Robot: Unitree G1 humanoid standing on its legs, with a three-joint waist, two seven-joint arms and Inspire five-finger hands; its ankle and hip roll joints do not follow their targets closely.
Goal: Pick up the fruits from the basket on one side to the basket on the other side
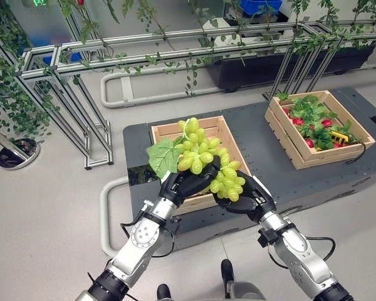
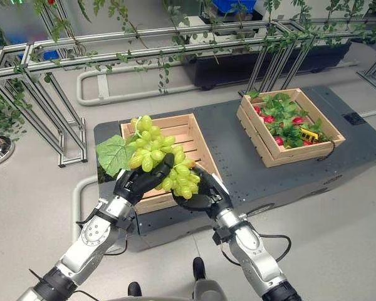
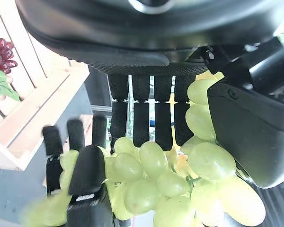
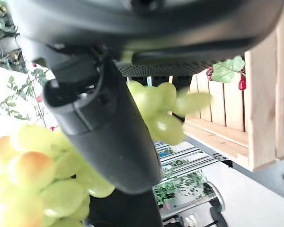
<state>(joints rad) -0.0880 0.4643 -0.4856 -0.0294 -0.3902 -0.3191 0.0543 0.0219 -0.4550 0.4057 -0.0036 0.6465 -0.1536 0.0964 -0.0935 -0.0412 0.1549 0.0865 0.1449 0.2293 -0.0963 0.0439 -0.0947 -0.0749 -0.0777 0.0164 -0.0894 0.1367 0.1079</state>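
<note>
Bunch of pale green plastic grapes with leaf: left hand curled around it, right hand still closing on it, fingertips partly hidden beneath. No legible writing.

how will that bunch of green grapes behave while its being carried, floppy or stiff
Probably floppy: the green grape bunch drapes across both the left robot hand and the right robot hand, sagging between them. The smooth round grapes may slip or shift. Its leaf sticks out freely, so it could flap.

Head stereo overhead; wrist cameras close on grapes.
</note>
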